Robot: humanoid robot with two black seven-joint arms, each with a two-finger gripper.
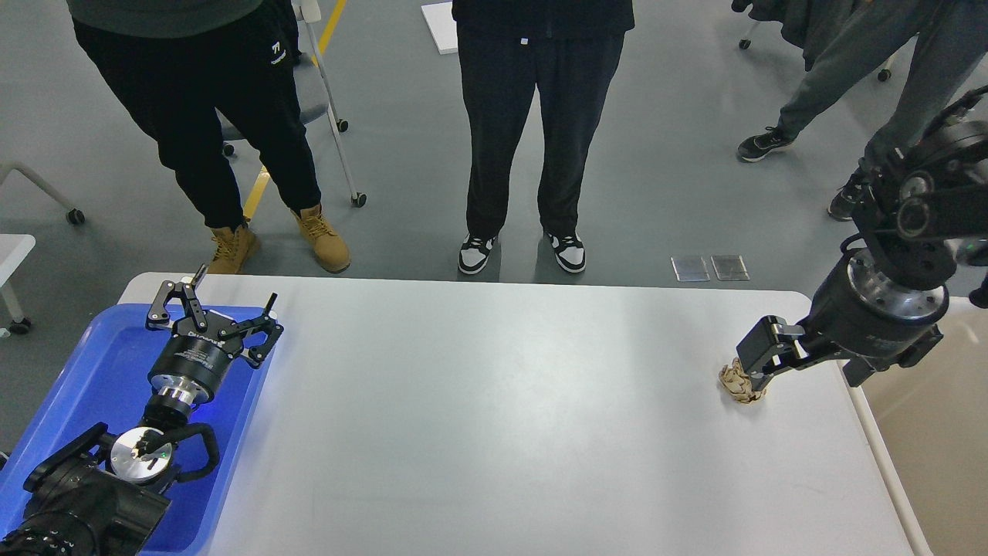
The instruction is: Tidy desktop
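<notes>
On the wide white desktop (494, 417), the right gripper (747, 376) is open high above a crumpled brown paper wad (741, 384) near the right edge, likely to be lifted into the beige bin (938, 432) beside it, while the left gripper (218, 313) hangs open and empty over the blue tray (69, 386).

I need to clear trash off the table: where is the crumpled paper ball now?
In the head view, the crumpled paper ball sits on the desktop near its right edge, well below the right gripper.
</notes>
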